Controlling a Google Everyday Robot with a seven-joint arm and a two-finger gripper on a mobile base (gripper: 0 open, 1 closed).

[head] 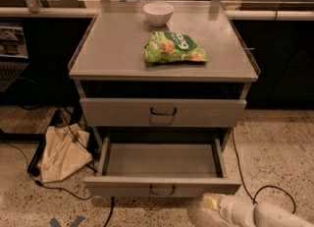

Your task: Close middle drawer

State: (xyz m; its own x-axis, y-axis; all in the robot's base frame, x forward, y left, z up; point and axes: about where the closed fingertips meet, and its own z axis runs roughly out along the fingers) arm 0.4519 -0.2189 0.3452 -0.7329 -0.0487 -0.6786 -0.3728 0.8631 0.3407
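Note:
The middle drawer (162, 161) is pulled far out of the grey cabinet, and its inside shows empty. Its low flat front panel (122, 186) carries a small dark wire handle (162, 190) at centre. My gripper (210, 202) comes in from the bottom right on a white arm (260, 214). It sits low, just in front of the right end of that front panel. I cannot tell whether it touches the panel.
The drawer above (163, 112) is pushed in. A white bowl (158, 13) and a green snack bag (174, 47) lie on the cabinet top (113, 49). A beige cloth bag (61, 153) and black cables (267, 189) lie on the speckled floor on either side.

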